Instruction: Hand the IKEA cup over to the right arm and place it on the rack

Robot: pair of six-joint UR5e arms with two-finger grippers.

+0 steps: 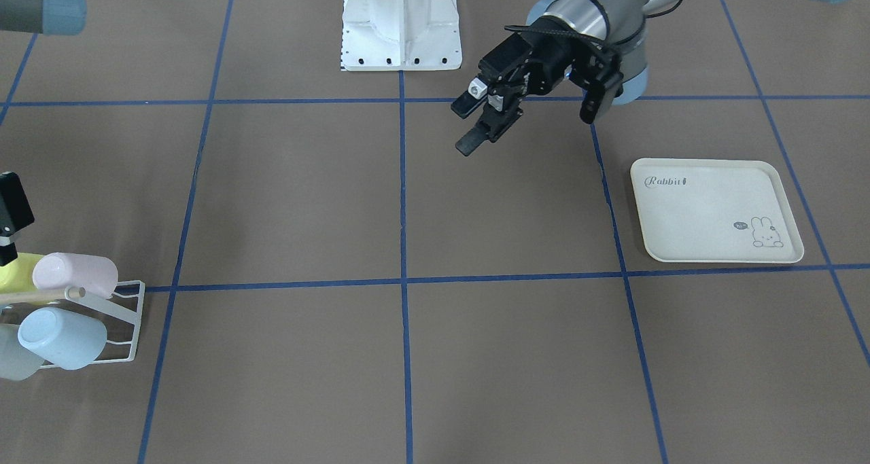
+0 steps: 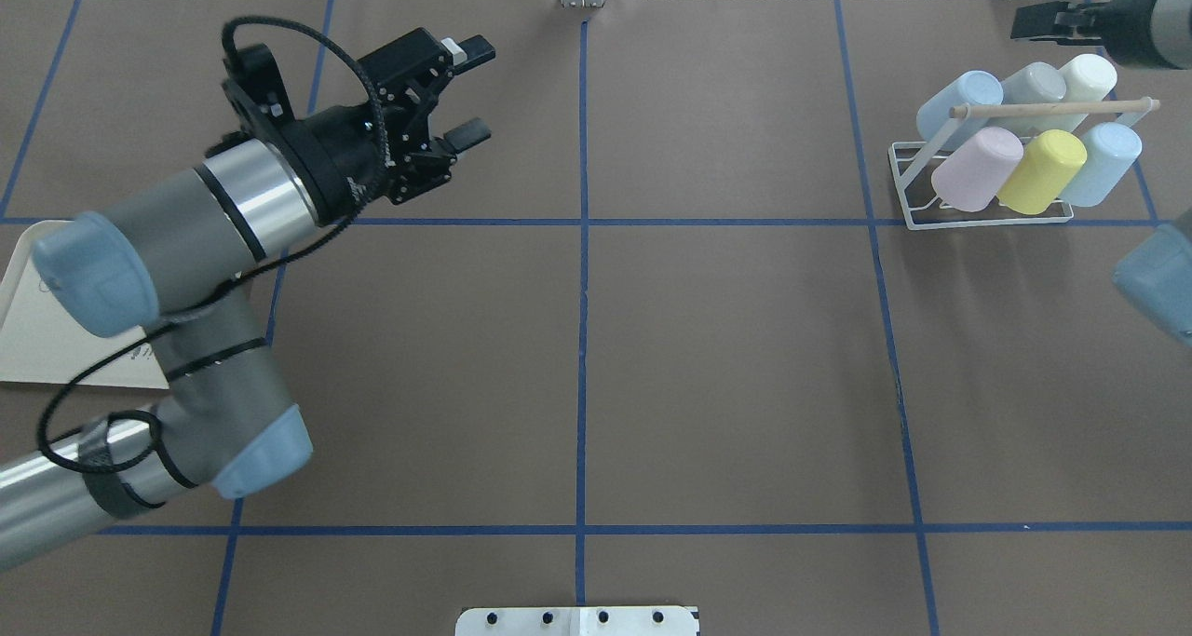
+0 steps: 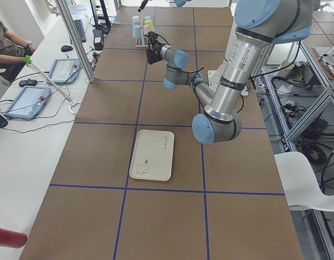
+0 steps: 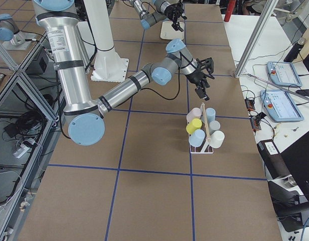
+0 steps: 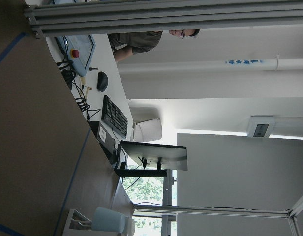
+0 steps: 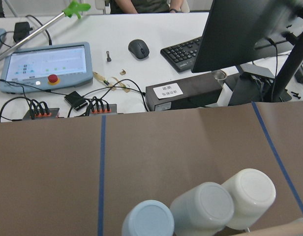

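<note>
Six cups (image 2: 1041, 172) are seen slanted on the rack (image 2: 1024, 110), just beside the right gripper (image 4: 208, 78), whose jaws are parted and empty. The left gripper (image 2: 477, 91), likewise parted and empty, is held well apart.

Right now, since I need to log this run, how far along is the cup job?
Looks essentially finished. Six cups sit on the rack, and the tray is bare. Nothing is in hand: the left gripper is open and empty; the right gripper hangs by the rack with no cup visible in it. Left, probably: only backing both grippers away.
</note>
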